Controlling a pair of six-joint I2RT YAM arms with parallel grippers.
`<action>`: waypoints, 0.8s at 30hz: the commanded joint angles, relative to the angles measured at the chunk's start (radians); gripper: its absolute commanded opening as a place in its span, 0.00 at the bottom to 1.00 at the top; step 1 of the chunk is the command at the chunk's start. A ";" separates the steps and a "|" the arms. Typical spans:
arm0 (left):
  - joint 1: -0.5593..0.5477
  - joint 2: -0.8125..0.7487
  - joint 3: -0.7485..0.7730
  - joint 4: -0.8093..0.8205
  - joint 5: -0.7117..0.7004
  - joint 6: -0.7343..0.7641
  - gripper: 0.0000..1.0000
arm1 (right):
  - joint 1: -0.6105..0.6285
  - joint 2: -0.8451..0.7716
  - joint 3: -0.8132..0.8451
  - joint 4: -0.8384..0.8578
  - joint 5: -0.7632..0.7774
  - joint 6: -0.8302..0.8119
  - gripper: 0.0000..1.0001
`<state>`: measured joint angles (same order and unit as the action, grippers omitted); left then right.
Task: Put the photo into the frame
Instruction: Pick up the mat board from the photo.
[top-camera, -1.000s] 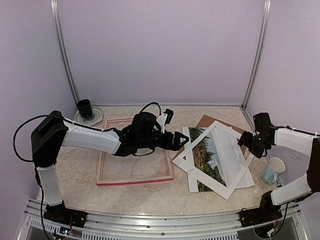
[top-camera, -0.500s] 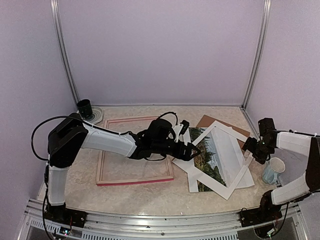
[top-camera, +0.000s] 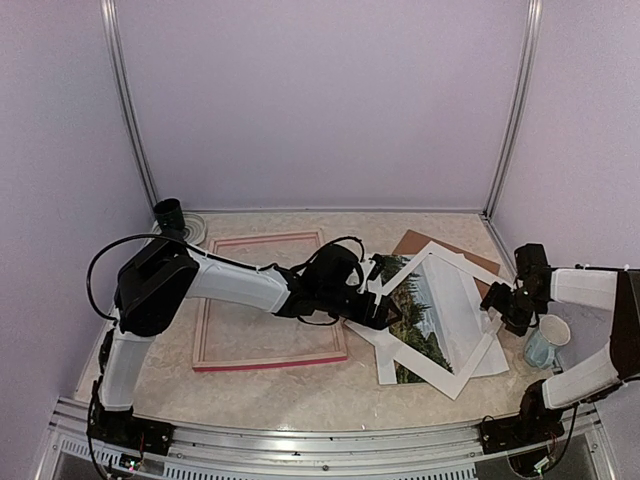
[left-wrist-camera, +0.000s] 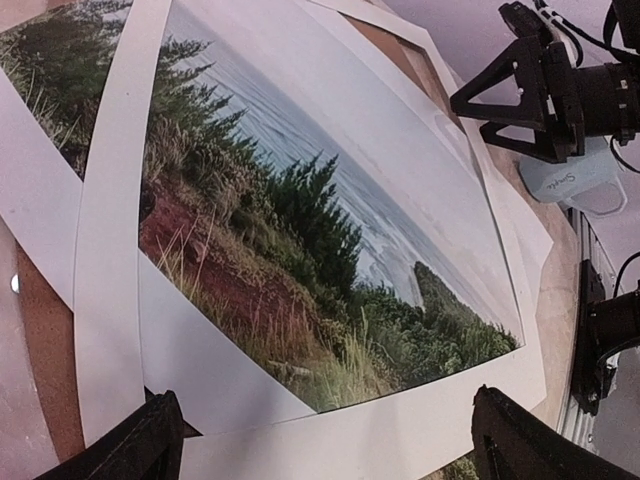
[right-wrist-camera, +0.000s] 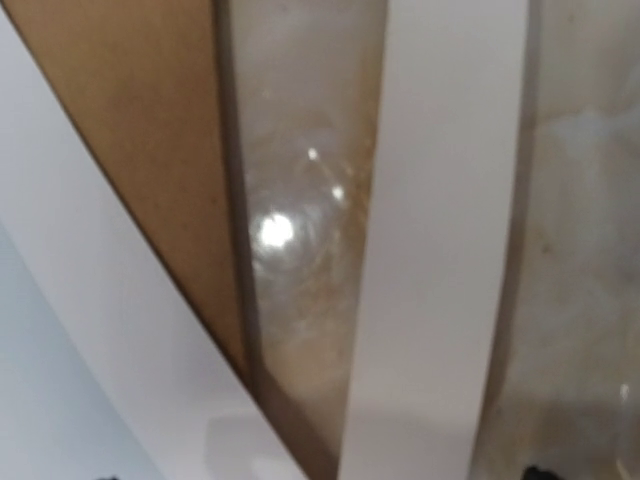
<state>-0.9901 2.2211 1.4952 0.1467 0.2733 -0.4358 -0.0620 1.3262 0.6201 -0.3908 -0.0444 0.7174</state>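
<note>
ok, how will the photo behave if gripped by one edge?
Probably floppy: the photo is a thin flat sheet. Likely light; a push may just slide it. The mat lying across it would probably drag along.

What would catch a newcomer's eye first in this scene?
The left gripper, open, reaches across over the photo, a tree-and-water print lying askew under a tilted white mat right of centre. Next comes the bright pink-red frame, lying flat and empty at left centre.
</note>
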 joint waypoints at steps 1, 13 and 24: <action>-0.007 0.036 0.032 -0.058 -0.007 0.010 0.99 | -0.014 0.026 -0.025 0.031 -0.030 -0.013 0.87; -0.006 0.089 0.071 -0.119 -0.043 0.000 0.97 | -0.015 0.022 -0.042 0.047 -0.042 -0.015 0.86; -0.007 0.101 0.071 -0.118 -0.022 -0.004 0.95 | -0.025 -0.037 -0.095 0.168 -0.133 0.010 0.86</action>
<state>-0.9901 2.2864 1.5551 0.0685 0.2432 -0.4397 -0.0734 1.3197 0.5617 -0.2794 -0.1188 0.7078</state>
